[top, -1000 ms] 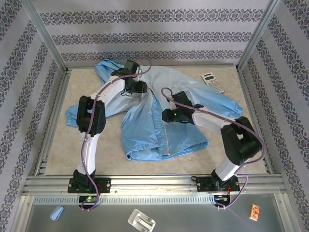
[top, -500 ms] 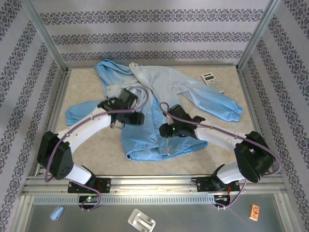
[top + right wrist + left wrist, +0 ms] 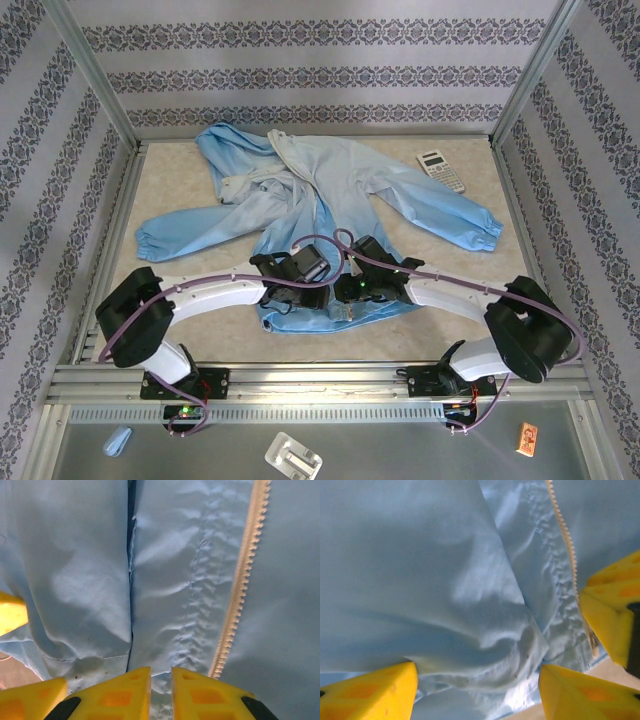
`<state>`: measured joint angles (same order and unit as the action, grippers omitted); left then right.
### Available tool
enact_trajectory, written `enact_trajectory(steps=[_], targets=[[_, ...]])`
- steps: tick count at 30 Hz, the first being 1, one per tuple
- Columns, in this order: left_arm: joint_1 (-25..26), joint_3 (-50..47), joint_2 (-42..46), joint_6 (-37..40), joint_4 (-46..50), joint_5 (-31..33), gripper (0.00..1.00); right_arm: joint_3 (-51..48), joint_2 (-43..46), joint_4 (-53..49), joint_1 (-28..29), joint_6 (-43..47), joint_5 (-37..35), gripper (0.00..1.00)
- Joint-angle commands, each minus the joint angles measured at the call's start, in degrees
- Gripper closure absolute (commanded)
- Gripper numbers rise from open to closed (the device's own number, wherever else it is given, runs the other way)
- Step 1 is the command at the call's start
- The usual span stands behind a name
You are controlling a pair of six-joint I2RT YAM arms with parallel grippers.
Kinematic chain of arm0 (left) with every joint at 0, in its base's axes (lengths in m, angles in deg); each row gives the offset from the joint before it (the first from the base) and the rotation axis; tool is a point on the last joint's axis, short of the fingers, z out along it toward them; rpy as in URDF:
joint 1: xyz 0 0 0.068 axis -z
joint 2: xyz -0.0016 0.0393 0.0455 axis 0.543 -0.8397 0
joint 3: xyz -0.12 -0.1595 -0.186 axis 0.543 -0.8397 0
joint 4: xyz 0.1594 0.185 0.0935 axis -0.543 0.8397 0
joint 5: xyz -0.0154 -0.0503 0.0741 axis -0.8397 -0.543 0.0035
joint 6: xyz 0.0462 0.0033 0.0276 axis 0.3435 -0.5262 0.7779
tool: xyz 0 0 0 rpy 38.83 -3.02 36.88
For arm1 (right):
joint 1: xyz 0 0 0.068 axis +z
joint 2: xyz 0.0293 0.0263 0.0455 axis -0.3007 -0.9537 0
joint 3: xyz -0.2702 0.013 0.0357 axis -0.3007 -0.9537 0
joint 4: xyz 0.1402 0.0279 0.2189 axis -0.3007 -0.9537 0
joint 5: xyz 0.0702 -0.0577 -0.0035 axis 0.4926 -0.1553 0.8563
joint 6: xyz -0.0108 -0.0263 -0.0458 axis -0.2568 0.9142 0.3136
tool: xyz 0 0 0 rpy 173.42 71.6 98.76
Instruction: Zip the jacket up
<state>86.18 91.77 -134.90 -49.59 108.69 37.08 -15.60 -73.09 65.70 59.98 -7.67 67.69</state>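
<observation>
The light-blue jacket [image 3: 330, 210] lies spread on the table, hood at the far side, its white zipper strip [image 3: 240, 590] running down the front. Both grippers meet at the near hem. My left gripper [image 3: 298, 290] stands open over a bunched corner of the hem [image 3: 485, 645], its yellow fingers [image 3: 370, 692] wide apart on either side of the fabric. My right gripper [image 3: 161, 680] is just to its right [image 3: 345, 293], jaws nearly together with a small gap still between them, just left of the zipper teeth. The slider is not visible.
A calculator [image 3: 441, 170] lies at the far right, beside the jacket's right sleeve [image 3: 450, 215]. The left sleeve [image 3: 185, 232] stretches toward the left rail. Bare beige tabletop [image 3: 420, 335] shows along the near edge under the hem. Metal frame posts border the table.
My left arm swung from the collar area down to the near hem and opened wider. My right gripper slid slightly nearer along the zipper and narrowed over the fabric.
</observation>
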Motion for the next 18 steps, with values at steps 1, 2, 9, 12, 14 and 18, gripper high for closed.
enact_trajectory(steps=[1,2,9,12,14,18], targets=[[0.58,-0.99,-1.71,-2.05,-4.30,2.89,0.33,-0.72,-2.20,2.26,1.03,-1.80,0.91,0.83],[0.58,-0.86,-1.84,-1.80,-3.72,3.75,0.35,-0.77,-2.76,2.33,1.09,-1.96,0.60,0.83],[-0.41,-7.19,8.80,-1.48,-2.20,8.70,0.93,-1.17,-5.81,2.29,0.94,-1.80,-0.59,0.85],[-2.19,-13.26,16.57,-3.41,-2.60,8.00,1.00,-0.83,-6.99,2.12,0.76,-1.47,-0.68,0.85],[-3.63,-17.85,21.81,-4.84,-4.19,6.22,1.00,-0.73,-7.42,1.82,0.59,-1.36,-0.90,0.86],[-6.51,-25.23,28.14,-8.03,-8.27,1.26,1.00,-1.21,-5.12,2.20,0.67,-2.44,-1.59,0.86]])
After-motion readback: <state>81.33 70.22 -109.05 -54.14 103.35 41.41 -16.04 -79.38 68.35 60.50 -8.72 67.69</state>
